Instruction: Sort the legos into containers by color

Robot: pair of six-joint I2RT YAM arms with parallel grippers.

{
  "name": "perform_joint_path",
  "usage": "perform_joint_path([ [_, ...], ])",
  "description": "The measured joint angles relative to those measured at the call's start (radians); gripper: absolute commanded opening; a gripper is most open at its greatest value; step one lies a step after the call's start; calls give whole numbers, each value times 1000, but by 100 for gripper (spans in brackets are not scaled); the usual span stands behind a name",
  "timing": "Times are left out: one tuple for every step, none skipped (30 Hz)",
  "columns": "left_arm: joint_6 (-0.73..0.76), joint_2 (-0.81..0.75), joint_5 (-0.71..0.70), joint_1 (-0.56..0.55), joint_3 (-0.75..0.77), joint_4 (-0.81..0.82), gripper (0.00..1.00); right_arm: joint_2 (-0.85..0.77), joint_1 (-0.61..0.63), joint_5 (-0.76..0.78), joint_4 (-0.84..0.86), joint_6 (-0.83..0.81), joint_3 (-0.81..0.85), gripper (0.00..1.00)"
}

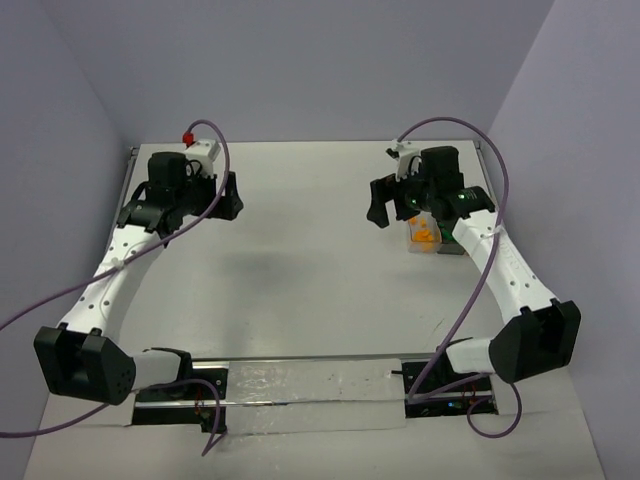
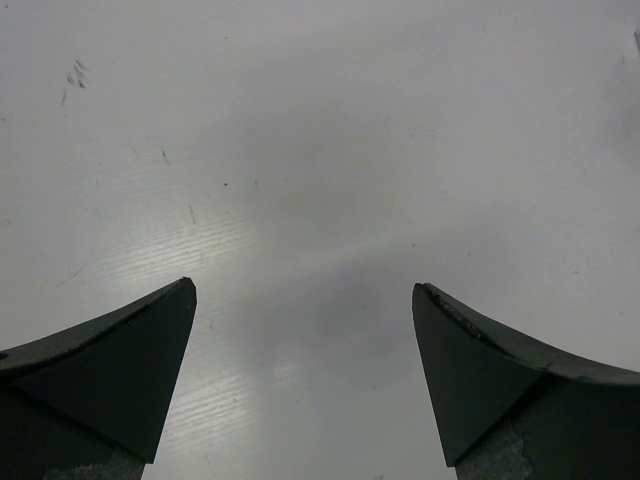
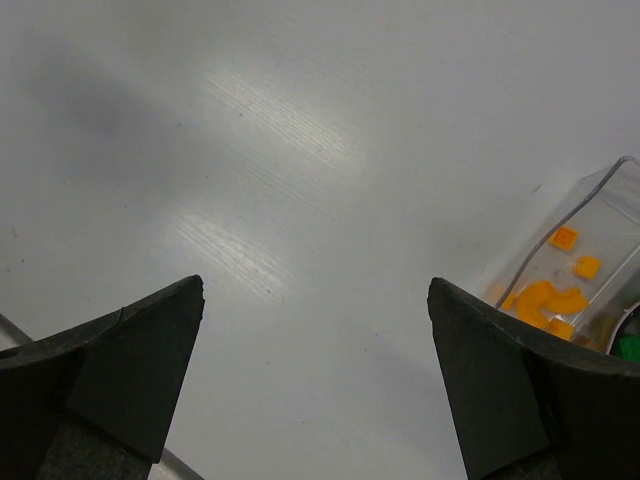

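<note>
The clear containers [image 1: 424, 236] stand at the right of the table, partly under my right arm. The end bin [image 3: 590, 262] holds several orange-yellow legos [image 3: 548, 298], and a bit of a green lego [image 3: 630, 347] shows in the bin behind it. My right gripper [image 3: 315, 285] hangs open just left of the containers over bare table, with nothing between its fingers; from above it is the right gripper [image 1: 381, 206]. My left gripper [image 2: 305, 290] is open and empty above bare table at the far left, and shows from above as the left gripper [image 1: 229, 196].
The white table [image 1: 300, 270] has walls on the left, back and right. A shiny metal strip [image 1: 310, 383] runs between the two arm bases at the near edge. Purple cables loop off both arms.
</note>
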Motion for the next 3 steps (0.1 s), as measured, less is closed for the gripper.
perform_joint_path([
  [2,-4,-6,0,-5,2,99,-5,2,2,4,2,0,100],
  [3,-6,-11,0,-8,4,99,-10,4,4,8,4,0,100],
  [4,-7,-16,0,-10,5,99,-14,5,6,11,6,0,100],
])
